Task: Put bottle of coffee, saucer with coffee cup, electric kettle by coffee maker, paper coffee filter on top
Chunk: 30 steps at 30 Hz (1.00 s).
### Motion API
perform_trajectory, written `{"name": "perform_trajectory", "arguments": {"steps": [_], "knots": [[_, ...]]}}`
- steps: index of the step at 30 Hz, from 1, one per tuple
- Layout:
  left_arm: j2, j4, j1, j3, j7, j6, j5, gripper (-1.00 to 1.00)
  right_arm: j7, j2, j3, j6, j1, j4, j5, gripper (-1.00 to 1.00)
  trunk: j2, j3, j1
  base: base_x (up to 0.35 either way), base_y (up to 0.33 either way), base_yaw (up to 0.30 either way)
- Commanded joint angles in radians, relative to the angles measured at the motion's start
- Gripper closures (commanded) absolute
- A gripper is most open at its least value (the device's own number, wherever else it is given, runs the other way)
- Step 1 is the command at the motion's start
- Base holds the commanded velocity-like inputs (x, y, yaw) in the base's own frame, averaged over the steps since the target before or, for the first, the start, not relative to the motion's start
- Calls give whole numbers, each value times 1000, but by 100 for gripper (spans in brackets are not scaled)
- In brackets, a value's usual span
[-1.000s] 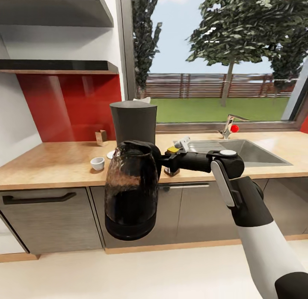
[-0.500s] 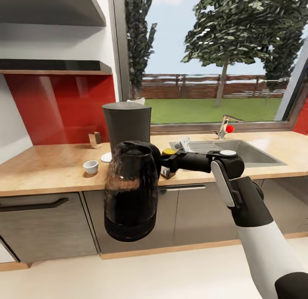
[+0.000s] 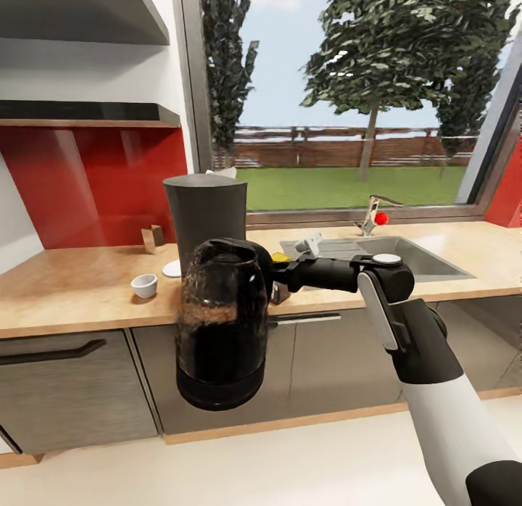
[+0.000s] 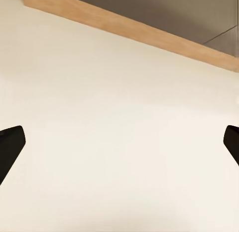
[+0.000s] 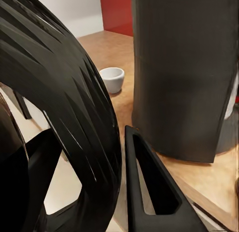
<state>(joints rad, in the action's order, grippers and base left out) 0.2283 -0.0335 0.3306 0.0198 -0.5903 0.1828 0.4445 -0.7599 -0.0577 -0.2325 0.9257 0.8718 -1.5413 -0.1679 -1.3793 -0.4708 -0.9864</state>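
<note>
Since the right gripper (image 3: 270, 272) pinches the kettle (image 3: 221, 325) by its handle (good spot), glass looks heavy, breakable; left gripper (image 4: 119, 142) fingers spread, empty.

Domestic kitchen: wood countertop (image 3: 72, 288) over grey cabinets (image 3: 65, 383), inset steel sink (image 3: 406, 256) with tap (image 3: 371, 214), red splashback (image 3: 94, 180), wall shelves (image 3: 87, 114), window (image 3: 348, 100) onto garden

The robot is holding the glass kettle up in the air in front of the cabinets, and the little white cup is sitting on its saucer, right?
Not quite. The right end effector does hold the electric kettle up in front of the cabinets, but the coffee cup sits on the bare kitchen countertop, apart from the saucer. The head view shows this.
</note>
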Motion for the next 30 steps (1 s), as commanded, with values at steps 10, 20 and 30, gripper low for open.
{"name": "perform_trajectory", "arguments": {"steps": [10, 20, 30], "knots": [[0, 1, 1, 2, -3, 4, -2, -100, 4, -1, -1, 7, 1, 0, -10, 100, -1, 8, 0, 45, -66, -208], [0, 1, 1, 2, -2, 4, -1, -100, 5, -1, -1, 7, 1, 0, -10, 100, -1, 9, 0, 165, -277, -29], [0, 1, 1, 2, -2, 4, -1, -100, 5, -1, -1, 7, 1, 0, -10, 100, -1, 9, 0, 204, -289, 0]]}}
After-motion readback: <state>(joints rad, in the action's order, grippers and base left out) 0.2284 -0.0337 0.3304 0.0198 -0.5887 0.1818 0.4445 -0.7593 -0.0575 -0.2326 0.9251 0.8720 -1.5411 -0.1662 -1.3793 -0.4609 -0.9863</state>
